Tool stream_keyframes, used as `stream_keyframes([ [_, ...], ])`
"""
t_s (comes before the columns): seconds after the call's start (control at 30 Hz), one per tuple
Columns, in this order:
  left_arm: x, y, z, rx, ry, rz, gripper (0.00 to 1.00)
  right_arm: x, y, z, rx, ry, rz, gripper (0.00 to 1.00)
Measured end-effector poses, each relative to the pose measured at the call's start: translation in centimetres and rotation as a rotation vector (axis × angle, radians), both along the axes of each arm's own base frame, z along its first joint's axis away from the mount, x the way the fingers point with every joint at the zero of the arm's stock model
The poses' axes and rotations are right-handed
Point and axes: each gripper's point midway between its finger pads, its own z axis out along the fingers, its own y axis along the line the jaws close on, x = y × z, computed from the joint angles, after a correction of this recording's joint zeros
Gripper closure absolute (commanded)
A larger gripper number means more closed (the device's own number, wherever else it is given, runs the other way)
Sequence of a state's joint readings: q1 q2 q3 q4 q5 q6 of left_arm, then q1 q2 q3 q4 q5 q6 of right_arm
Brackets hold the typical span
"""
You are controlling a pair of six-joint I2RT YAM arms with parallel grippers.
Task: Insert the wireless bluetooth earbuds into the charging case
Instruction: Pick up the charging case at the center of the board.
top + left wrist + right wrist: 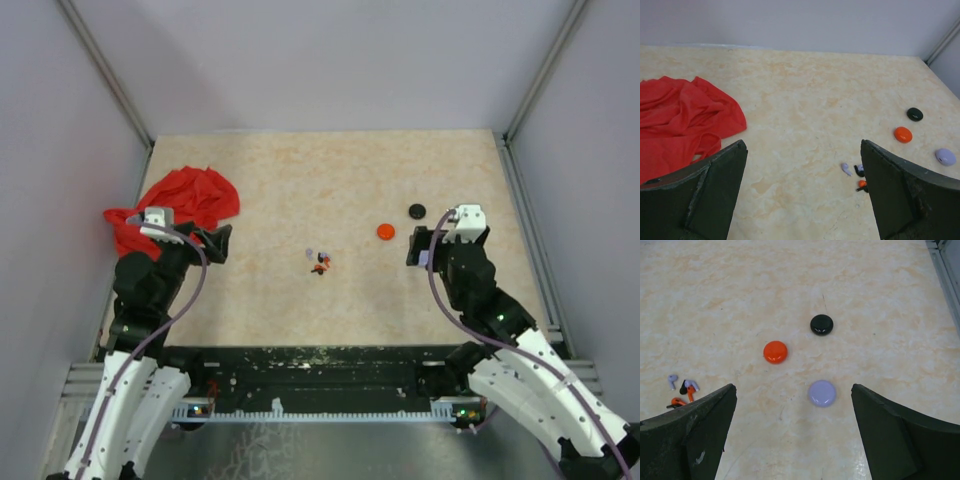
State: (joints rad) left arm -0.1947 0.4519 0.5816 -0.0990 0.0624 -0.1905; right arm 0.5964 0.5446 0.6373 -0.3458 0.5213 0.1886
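Note:
The earbuds (320,263) are tiny loose bits in the middle of the table: reddish-orange, black and lilac. They show at the left wrist view's right finger (860,177) and at the left edge of the right wrist view (683,392). Three small round discs lie to their right: orange (775,352), black (821,324) and lilac (821,393). My left gripper (218,242) is open and empty, left of the earbuds (802,192). My right gripper (413,247) is open and empty; the lilac disc lies just ahead of its jaws (792,437).
A crumpled red cloth (190,200) lies at the back left by the left gripper, also in the left wrist view (685,125). The orange disc (385,231) and black disc (417,211) sit near the right gripper. Walls and metal rails (530,230) bound the table.

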Motion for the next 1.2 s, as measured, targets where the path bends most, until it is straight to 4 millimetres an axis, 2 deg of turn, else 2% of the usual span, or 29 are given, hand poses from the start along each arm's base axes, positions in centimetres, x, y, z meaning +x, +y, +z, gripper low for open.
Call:
stream_keyframes([
  [0.17, 0.3, -1.3, -0.9, 0.015, 0.074, -0.069, 0.00, 0.5, 1.1, -2.2, 0.009, 0.114, -0.001, 0.02],
  [0.33, 0.5, -2.6, -2.6, 0.027, 0.157, -0.141, 0.00, 1.4, 2.1, -5.4, 0.007, 0.274, -0.009, 0.02],
  [0.5, 0.4, -3.3, -4.4, 0.040, 0.231, -0.190, 0.00, 1.8, 0.7, -9.1, 0.019, 0.430, -0.083, 0.02],
  [0.7, 0.3, -4.2, -5.9, 0.042, 0.293, -0.243, 0.00, 2.3, -0.5, -11.5, 0.029, 0.516, -0.143, 0.07],
  [0.93, 0.4, -5.0, -7.4, 0.032, 0.357, -0.300, 0.00, 3.0, -2.4, -14.4, 0.064, 0.594, -0.234, 0.07],
  [1.2, 0.7, -4.8, -8.2, 0.032, 0.385, -0.314, 0.00, 3.8, -2.3, -17.2, 0.058, 0.662, -0.247, 0.08],
])
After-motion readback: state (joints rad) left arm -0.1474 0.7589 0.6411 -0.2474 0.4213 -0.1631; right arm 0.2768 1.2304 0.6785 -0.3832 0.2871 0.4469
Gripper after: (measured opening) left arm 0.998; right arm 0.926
